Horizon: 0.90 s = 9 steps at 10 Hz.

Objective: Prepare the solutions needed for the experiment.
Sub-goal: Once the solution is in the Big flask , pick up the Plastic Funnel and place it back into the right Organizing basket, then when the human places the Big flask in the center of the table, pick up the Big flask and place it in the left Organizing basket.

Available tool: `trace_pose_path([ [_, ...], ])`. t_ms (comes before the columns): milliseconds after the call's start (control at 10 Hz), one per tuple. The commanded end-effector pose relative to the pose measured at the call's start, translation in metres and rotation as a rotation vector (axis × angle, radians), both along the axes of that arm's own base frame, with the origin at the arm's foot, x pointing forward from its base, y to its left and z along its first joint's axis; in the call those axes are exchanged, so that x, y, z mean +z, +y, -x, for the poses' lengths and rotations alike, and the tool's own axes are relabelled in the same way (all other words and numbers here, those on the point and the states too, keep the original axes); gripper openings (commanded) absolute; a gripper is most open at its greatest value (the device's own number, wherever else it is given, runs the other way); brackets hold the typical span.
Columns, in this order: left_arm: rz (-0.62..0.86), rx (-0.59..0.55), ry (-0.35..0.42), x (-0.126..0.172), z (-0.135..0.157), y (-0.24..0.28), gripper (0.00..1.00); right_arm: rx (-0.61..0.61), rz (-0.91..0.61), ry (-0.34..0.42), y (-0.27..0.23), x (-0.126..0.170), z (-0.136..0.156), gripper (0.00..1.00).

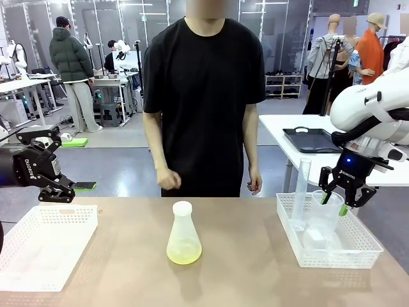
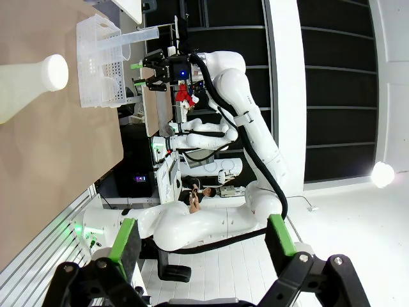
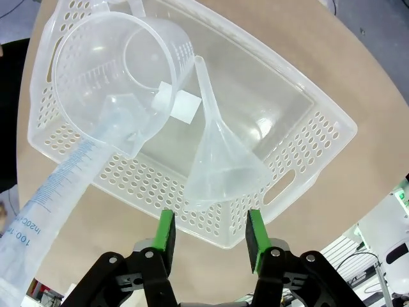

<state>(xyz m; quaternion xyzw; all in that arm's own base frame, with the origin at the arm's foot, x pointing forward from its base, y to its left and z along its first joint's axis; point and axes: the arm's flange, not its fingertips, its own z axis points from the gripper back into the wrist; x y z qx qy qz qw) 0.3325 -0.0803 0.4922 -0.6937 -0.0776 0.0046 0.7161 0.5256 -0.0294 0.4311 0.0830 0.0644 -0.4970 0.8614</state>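
Picking labware: the right tool (image 3: 211, 222), apart and empty, hangs above the basket (image 3: 332, 121); next it probably must lower onto the funnel (image 3: 220, 167) inside.

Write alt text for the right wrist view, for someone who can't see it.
The right gripper, its jaws apart and empty, hangs above a white perforated basket on a tan table. The basket holds a clear funnel, a measuring beaker and a graduated cylinder.
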Motion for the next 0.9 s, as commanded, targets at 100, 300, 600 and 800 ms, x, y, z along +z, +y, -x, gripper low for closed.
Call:
trace_pose_path([
  [100,0.011,-0.006,-0.001,0.0011,0.0007,-0.0005,1.00,-0.001,0.000,0.000,-0.0001,-0.0002,-0.0008,0.57],
  [300,0.011,-0.006,-0.001,0.0011,0.0007,-0.0005,1.00,-0.001,0.000,0.000,-0.0001,-0.0002,-0.0008,0.57],
  [600,0.011,-0.006,-0.001,0.0011,0.0007,-0.0005,1.00,-0.001,0.000,0.000,-0.0001,-0.0002,-0.0008,0.57],
  [800,0.011,-0.006,-0.001,0.0011,0.0007,-0.0005,1.00,-0.001,0.000,0.000,-0.0001,-0.0002,-0.0008,0.57],
])
